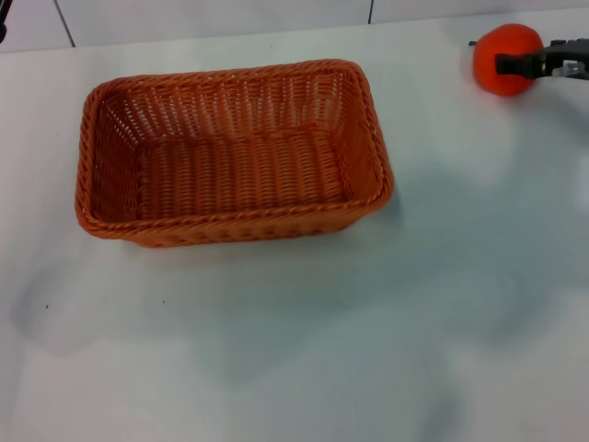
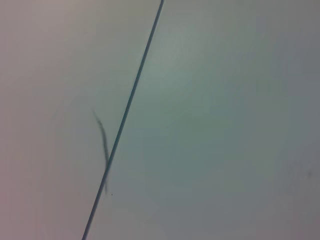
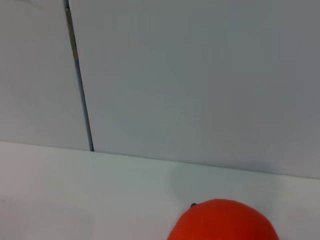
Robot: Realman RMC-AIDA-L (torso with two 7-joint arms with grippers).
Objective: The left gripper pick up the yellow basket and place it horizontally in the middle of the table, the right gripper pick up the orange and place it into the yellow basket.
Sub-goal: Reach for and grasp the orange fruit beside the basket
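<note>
— Head view first: what is seen on the bench (image 1: 304,350)?

— The yellow basket (image 1: 230,152) (it looks more orange-brown) is seen lying longways near the middle of the bench, a bit to the robot's left. Nothing is seen inside it. The orange (image 1: 505,59) is seen far off at the back on the robot's right, well apart from the basket.

— Is the orange being held?

— The right hand (image 1: 512,63) is seen reaching in from the edge, and its dark fingers (image 1: 517,64) are open at the orange. It looks like the fruit is not yet clenched between them, though only part of the hand is shown. In the right wrist view only the top of the orange (image 3: 222,220) is seen, with a pale wall behind.

— And the left hand?

— It is not seen in any picture, so its state cannot be told. Only a pale surface with a dark seam line is shown by the left wrist view.

— What could go wrong?

— The orange is round and smooth, so it could be squeezed out sideways if it is gripped off its middle. It could then be rolled away across the shiny bench. A long way must be travelled to the basket, so it could be dropped early. The basket rim could also be bumped if the fruit is carried too low, and the basket could be pushed crooked.
</note>
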